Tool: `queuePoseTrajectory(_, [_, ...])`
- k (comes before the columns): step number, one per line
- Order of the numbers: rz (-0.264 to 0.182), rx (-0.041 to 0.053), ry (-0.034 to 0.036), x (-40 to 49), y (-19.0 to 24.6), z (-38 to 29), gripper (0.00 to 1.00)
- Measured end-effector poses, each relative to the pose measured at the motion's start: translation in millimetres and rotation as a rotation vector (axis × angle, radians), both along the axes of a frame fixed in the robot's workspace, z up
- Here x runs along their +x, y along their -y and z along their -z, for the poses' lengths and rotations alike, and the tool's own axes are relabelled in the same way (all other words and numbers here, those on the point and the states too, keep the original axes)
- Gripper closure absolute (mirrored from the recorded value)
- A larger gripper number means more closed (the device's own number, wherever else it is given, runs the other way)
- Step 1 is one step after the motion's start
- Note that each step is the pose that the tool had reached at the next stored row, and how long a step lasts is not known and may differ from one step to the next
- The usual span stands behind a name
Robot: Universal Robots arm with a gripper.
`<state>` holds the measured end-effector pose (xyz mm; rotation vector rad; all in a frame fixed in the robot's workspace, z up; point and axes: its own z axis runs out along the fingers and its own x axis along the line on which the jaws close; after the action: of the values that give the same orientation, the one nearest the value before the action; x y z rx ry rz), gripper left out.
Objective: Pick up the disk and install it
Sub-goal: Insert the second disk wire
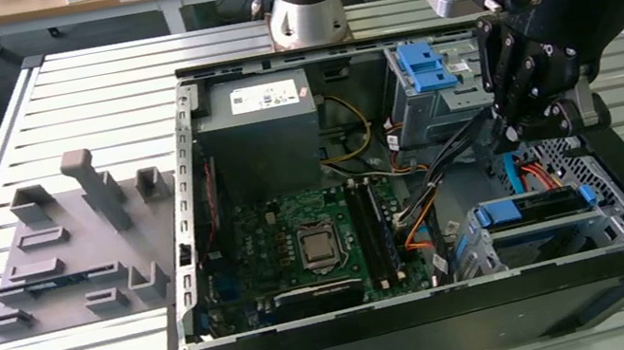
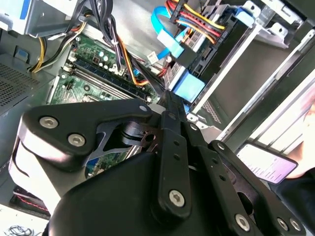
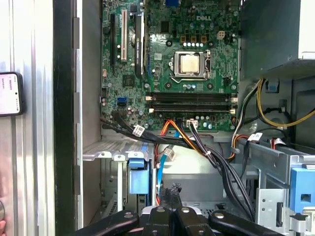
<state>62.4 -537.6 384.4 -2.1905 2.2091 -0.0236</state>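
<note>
The disk (image 1: 532, 209) sits in the metal drive cage (image 1: 610, 224) at the lower right of the open computer case, its blue bracket facing up. Its bracket shows blue in the first wrist view (image 3: 139, 176), and in the second wrist view (image 2: 190, 87) cables are plugged in beside it. My gripper (image 1: 513, 136) hangs a little above the cage, apart from the disk. The black fingers (image 3: 162, 209) are pressed together with nothing between them, and their tip (image 2: 168, 98) points toward the bracket.
The motherboard (image 3: 187, 64) fills the case floor, with the power supply (image 1: 261, 121) behind it. Orange, black and yellow cables (image 3: 197, 142) cross near the cage. A grey drive bay with a blue latch (image 1: 422, 69) stands behind the arm. A grey fixture (image 1: 74, 246) lies on the slatted table. A hand holds a phone (image 2: 266, 162) beside the case.
</note>
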Motion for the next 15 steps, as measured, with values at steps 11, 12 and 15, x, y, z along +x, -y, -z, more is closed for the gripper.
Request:
queuePoseTrajectory(11, [0.000,0.0001,0.0000,7.2,-7.0,0.1,0.89])
queuePoseTrajectory(12, [0.000,0.0000,0.0000,8.3,-7.3,0.0,0.89])
queuePoseTrajectory(15, [0.000,0.0000,0.0000,13.1,-8.2,0.0,0.89])
